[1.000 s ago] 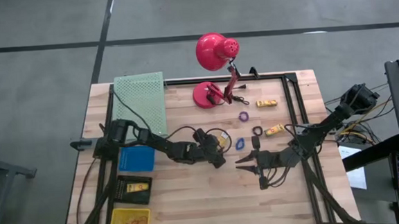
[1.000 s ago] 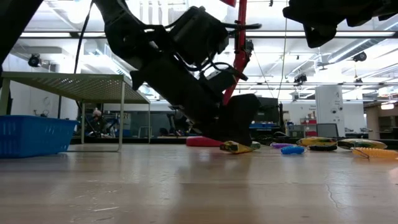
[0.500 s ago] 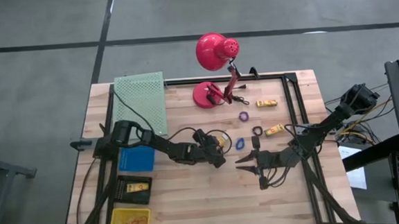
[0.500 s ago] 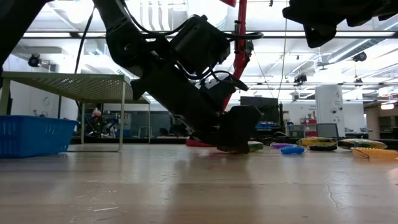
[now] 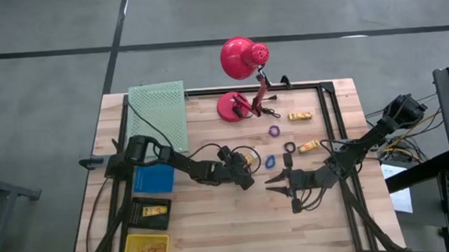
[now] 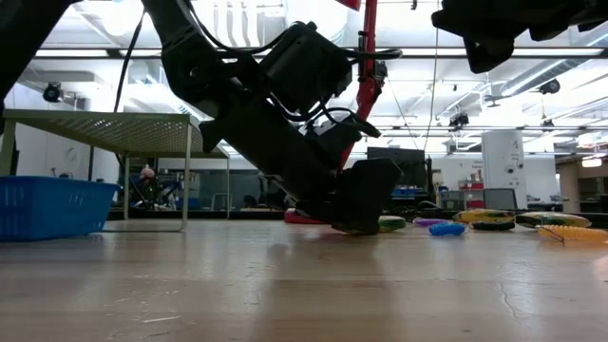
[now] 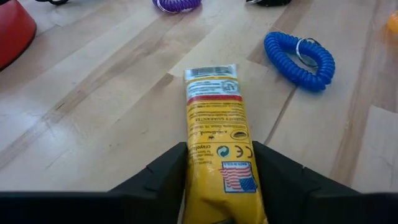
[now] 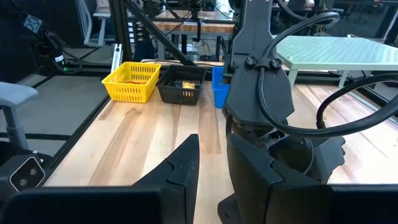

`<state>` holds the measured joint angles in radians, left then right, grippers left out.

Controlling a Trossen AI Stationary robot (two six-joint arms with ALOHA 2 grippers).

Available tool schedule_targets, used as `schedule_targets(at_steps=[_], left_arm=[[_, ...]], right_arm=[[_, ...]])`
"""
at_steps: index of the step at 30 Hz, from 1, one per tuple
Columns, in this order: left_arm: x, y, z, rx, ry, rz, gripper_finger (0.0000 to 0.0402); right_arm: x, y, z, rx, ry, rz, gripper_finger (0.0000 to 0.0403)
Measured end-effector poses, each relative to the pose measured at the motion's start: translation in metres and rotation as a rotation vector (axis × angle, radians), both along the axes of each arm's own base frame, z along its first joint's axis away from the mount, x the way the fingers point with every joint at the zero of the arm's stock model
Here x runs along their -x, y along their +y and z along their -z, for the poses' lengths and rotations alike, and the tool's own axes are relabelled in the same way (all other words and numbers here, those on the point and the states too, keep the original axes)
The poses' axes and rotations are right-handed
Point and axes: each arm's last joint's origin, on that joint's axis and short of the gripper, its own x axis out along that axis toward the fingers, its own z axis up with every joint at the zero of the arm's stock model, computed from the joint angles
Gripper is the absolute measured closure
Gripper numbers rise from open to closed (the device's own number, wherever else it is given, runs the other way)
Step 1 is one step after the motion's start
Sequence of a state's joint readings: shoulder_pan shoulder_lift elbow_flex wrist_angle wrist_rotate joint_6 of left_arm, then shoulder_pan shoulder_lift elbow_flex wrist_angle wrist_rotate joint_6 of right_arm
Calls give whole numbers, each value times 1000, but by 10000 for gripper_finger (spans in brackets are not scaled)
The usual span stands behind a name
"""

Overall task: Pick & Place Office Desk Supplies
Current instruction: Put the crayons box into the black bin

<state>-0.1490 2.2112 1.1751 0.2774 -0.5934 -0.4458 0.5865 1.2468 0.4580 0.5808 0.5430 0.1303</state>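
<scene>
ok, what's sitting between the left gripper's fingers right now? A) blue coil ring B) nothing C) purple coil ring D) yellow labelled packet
D: in the left wrist view the yellow labelled packet lies between the left gripper's dark fingers, while the blue coil ring lies apart on the wooden table.

Left gripper: I've lowered it onto the tabletop; its fingers have closed in against the yellow packet, frame centre.
</scene>
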Motion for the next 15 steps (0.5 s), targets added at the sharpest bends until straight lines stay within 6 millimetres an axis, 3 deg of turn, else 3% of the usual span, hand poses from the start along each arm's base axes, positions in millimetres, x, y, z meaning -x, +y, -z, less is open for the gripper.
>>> schedule_targets(at_steps=[15], left_arm=[[1, 0, 0, -4, 4, -3, 253]], right_arm=[[0, 0, 0, 0, 0, 0, 328]])
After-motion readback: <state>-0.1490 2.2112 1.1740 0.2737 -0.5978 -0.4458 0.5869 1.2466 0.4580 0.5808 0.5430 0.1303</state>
